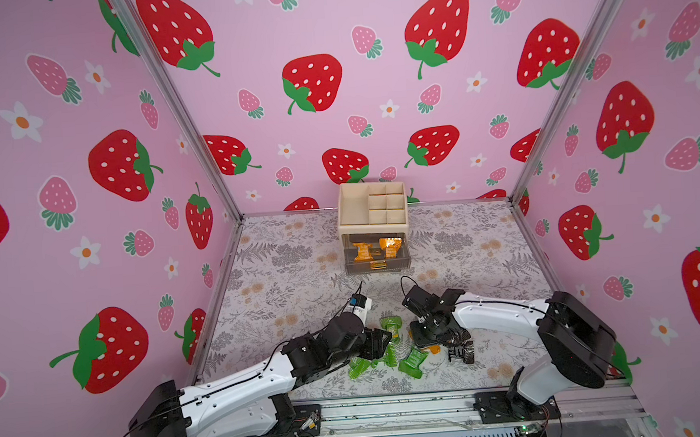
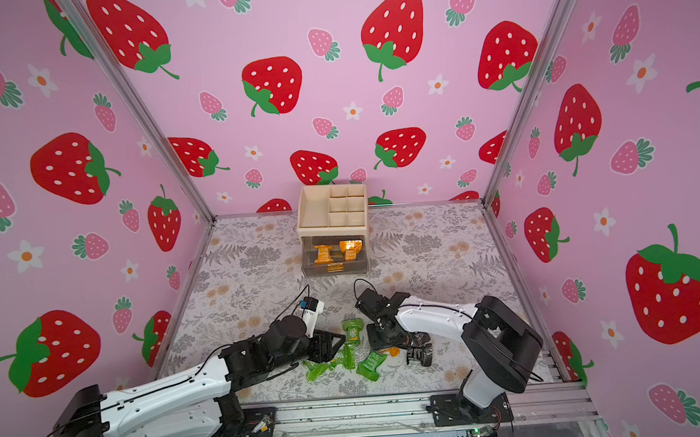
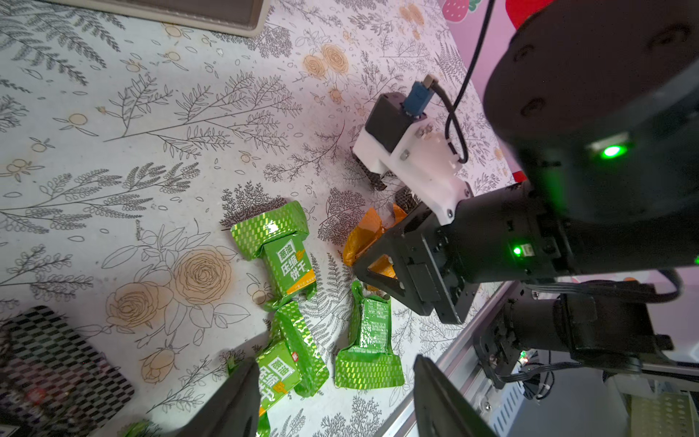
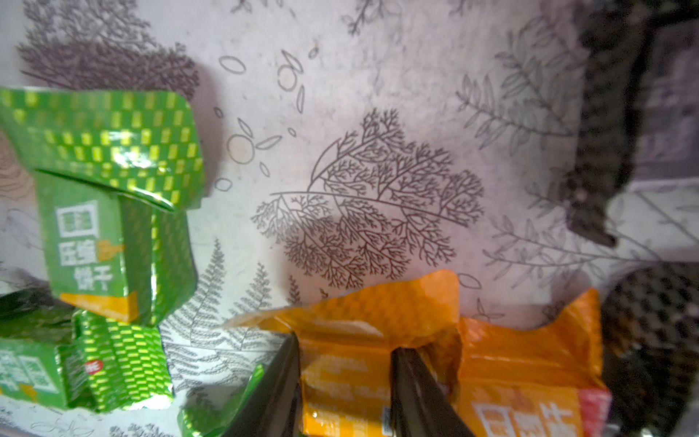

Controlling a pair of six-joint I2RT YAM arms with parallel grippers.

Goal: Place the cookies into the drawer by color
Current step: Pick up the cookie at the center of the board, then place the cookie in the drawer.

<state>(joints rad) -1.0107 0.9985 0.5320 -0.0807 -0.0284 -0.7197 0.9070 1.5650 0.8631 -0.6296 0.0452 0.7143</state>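
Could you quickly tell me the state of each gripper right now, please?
Left gripper: open, holding nothing.
Right gripper: closed on an orange packet.

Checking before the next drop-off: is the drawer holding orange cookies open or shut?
Open: in both top views the drawer sticks out in front of the beige organizer, with orange cookies seen inside from above.

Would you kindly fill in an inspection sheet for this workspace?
Surface: floral mat, flat.
Job's things: drawer unit, one drawer open, holding orange cookies; green cookies and black cookies loose near the arms.
Clutter: nothing seen.
Grippers: left claw open over green cookies; right claw closed on an orange cookie.
Cables: black wrist cables, looped.
Surroundings: strawberry-print walls.
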